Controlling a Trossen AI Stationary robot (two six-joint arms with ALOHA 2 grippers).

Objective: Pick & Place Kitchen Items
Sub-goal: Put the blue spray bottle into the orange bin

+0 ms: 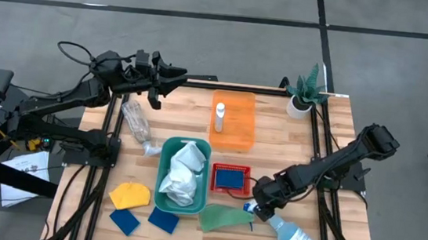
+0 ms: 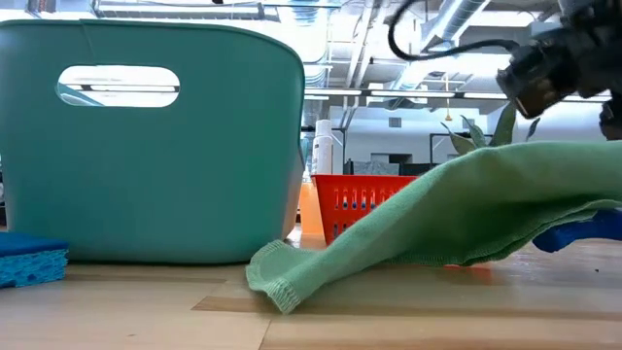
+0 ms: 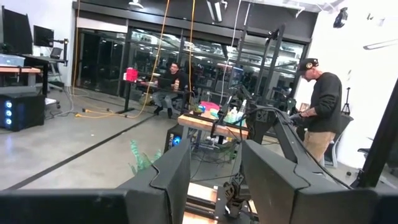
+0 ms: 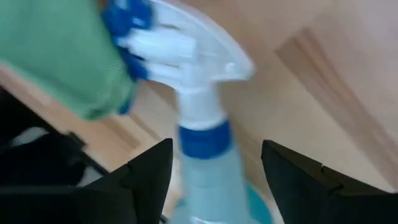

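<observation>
While the right gripper point(image 1: 266, 205) hangs low over the spray bottle point(image 1: 295, 238) near the table's front right, its fingers spread either side of the bottle's neck without pinching it, the sorting looks partly done. White cloths point(image 1: 181, 172) already fill the teal bin point(image 1: 165, 148) at the centre. A small white bottle point(image 1: 219, 116) stands in the orange tray point(image 1: 242, 123) behind it, and a blue sponge point(image 1: 230, 178) sits in the red basket point(image 1: 230, 168) just right of the bin. Still loose on the table point(image 1: 275, 142) are the green cloth point(image 1: 222, 218), lying against the spray trigger, a yellow cloth point(image 1: 129, 195), two more sponges point(image 1: 142, 220) at the front left, and a clear bottle point(image 1: 136, 123) lying left of the bin. The left gripper point(image 1: 172, 77) waits raised at the back left, fingers apart and empty. No brand, label or writing can be read on any item.
</observation>
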